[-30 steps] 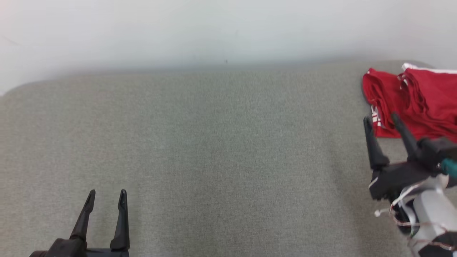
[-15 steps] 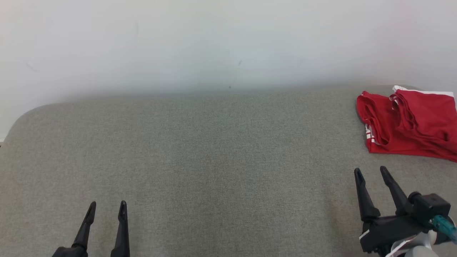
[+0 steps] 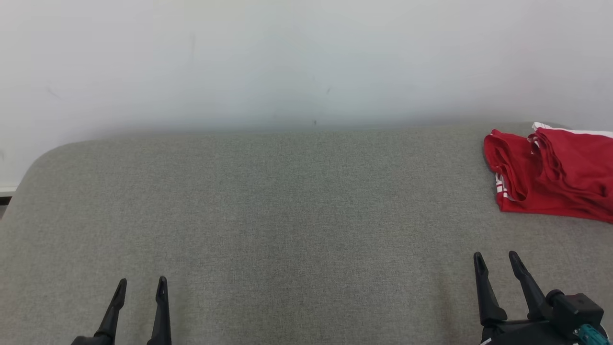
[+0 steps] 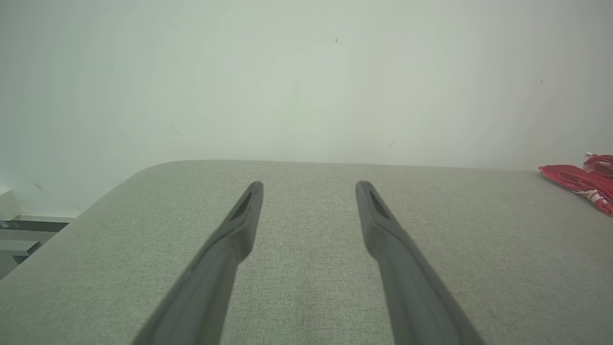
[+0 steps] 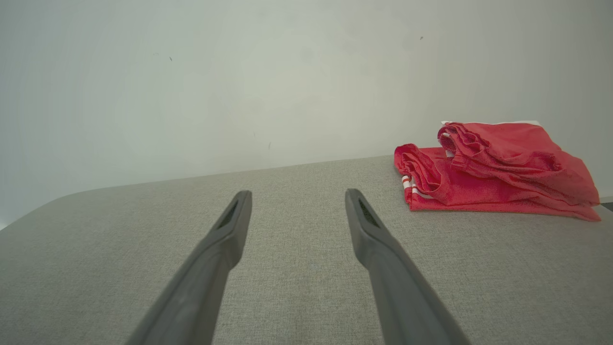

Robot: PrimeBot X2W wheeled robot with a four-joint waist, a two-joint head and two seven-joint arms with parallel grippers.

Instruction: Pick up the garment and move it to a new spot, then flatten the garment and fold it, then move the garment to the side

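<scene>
grey fabric surface | white wall behind | red garment far right

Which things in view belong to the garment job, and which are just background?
Part of the job:
- red garment, folded, lying at the right end of the surface
- left gripper, open, holding nothing
- right gripper, open, short of the garment, not touching it

Not part of it:
- grey fabric surface, which the garment lies on
- white wall behind
</scene>
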